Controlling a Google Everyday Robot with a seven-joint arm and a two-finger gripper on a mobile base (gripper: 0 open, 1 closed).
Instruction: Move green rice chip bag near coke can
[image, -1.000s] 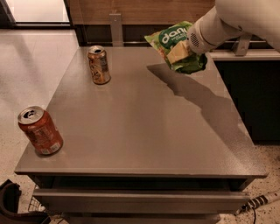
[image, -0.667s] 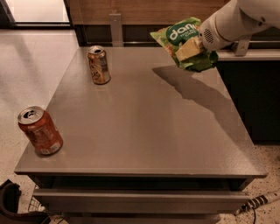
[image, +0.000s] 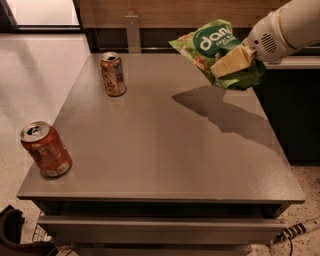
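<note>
The green rice chip bag, light green with a dark green "dang" patch, hangs in the air above the table's far right corner. My gripper is shut on the bag's lower right side, its pale fingers pressed into the bag; the white arm comes in from the upper right. The coke can, red-orange with a silver top and a small white label low on its side, stands upright at the table's front left corner, far from the bag.
A tan-gold patterned can stands upright at the back left of the grey table. A dark counter stands to the right. A wooden wall runs behind. A drawer front sits below the table's front edge.
The gripper has lifted the bag higher and a little to the right, away from the table top. Both cans have stayed put.
</note>
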